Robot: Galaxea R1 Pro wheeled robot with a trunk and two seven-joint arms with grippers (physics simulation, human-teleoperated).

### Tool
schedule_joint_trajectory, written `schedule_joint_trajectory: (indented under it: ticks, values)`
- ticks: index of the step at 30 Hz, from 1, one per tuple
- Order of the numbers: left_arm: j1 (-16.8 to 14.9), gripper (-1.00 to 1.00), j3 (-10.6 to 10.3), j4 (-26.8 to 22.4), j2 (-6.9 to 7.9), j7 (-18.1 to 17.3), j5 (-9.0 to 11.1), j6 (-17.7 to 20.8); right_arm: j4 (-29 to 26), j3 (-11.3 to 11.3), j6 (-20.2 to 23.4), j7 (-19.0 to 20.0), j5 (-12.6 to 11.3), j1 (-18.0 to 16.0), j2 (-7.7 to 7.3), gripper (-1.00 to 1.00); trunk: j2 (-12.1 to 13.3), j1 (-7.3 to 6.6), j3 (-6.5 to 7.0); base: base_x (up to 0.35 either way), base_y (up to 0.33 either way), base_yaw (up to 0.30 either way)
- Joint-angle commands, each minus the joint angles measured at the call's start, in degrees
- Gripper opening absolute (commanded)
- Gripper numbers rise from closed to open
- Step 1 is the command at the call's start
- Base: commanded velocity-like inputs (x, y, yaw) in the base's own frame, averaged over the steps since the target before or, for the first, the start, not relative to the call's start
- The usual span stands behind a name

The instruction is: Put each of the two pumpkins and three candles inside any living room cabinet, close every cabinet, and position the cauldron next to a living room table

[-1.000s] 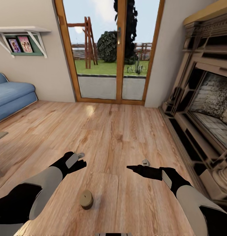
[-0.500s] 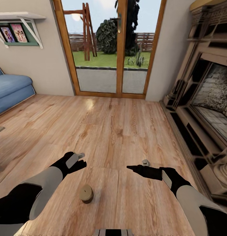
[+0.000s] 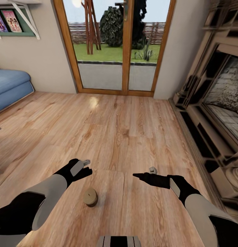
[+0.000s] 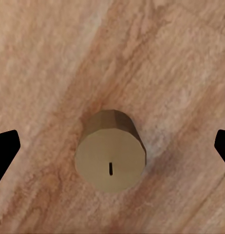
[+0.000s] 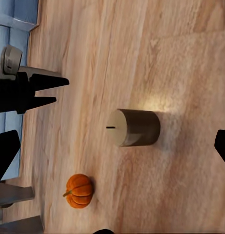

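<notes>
The upper body has leaned forward, tilting the camera down, while both empty hands, left (image 3: 85,167) and right (image 3: 136,175), hover open over the floor (image 3: 125,130), candle (image 3: 90,197) standing at 6 o'clock between them, pumpkin (image 5: 79,190) nearby.

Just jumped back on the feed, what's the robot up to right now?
It stands on the living-room floor with both arms out front and nothing held. A tan candle stands upright on the planks between the left gripper and the right gripper; the left wrist view looks straight down on it, fingers spread wide. A pumpkin sits on the floor nearby.
</notes>
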Motion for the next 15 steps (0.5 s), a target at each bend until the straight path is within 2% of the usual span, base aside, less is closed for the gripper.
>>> schedule_joint_trajectory:
  ticks: [1, 11, 15]
  values:
    - [0.00, 1.00, 0.00, 0.00, -0.01, -0.01, 0.00, 0.00, 0.00, -0.02, 0.01, 0.00, -0.02, 0.00, 0.00, 1.00, -0.02, 0.02, -0.23, 0.000, 0.000, 0.000]
    - [0.00, 1.00, 0.00, -0.26, -0.08, -0.10, 0.00, -0.13, 0.00, 0.01, -0.07, 0.05, -0.02, 0.00, 0.00, 1.00, -0.15, 0.28, -2.44, 0.000, 0.000, 0.000]
    - [0.00, 1.00, 0.00, -0.17, -0.10, -0.12, 0.14, -3.51, 0.00, 0.00, -0.05, 0.07, -0.02, 0.00, 0.00, 1.00, -0.21, 0.38, -3.33, 0.000, 0.000, 0.000]
